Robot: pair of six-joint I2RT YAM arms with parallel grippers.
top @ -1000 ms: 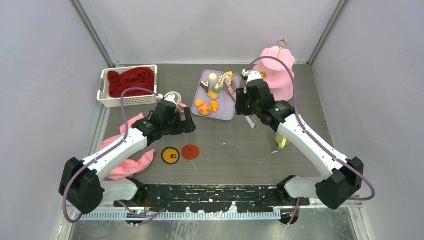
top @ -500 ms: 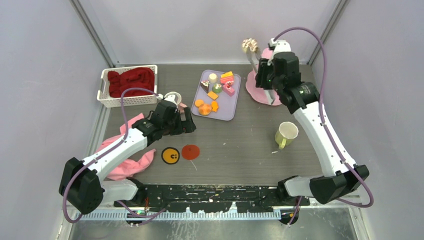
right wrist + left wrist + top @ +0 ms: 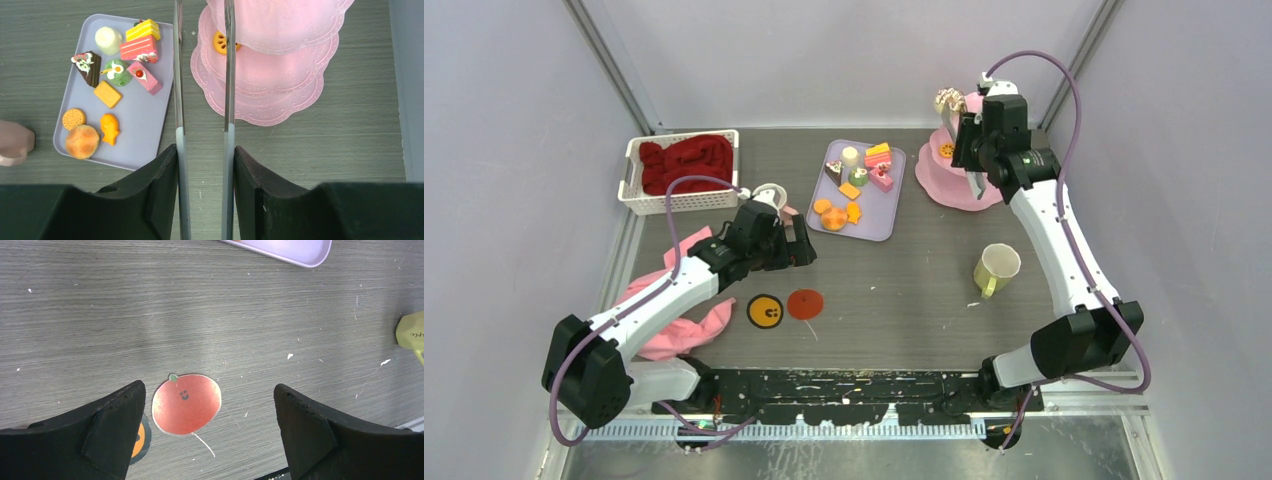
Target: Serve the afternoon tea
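Note:
My right gripper (image 3: 971,148) (image 3: 202,150) is shut on the long metal tweezers (image 3: 178,90), held high over the pink tiered stand (image 3: 944,186) (image 3: 280,95). The tweezers' tips pinch a small cream and brown cake (image 3: 948,98); the right wrist view cuts them off. An orange donut (image 3: 222,42) lies on the stand. Several toy cakes (image 3: 142,49) and cookies fill the lilac tray (image 3: 876,216) (image 3: 135,130). A yellow-green mug (image 3: 996,268) stands right of centre, and a pale mug (image 3: 769,195) stands behind my left arm. My left gripper (image 3: 802,248) (image 3: 207,388) hangs open and empty above a red apple coaster (image 3: 186,403).
A white basket with a red cloth (image 3: 682,168) stands at the back left. A pink cloth (image 3: 674,305) lies under the left arm. An orange coaster (image 3: 765,311) lies beside the red coaster (image 3: 804,303).
My right arm has swung from over the tray up and right to the pink stand, carrying the small cake in the tweezers. The left arm has not moved.

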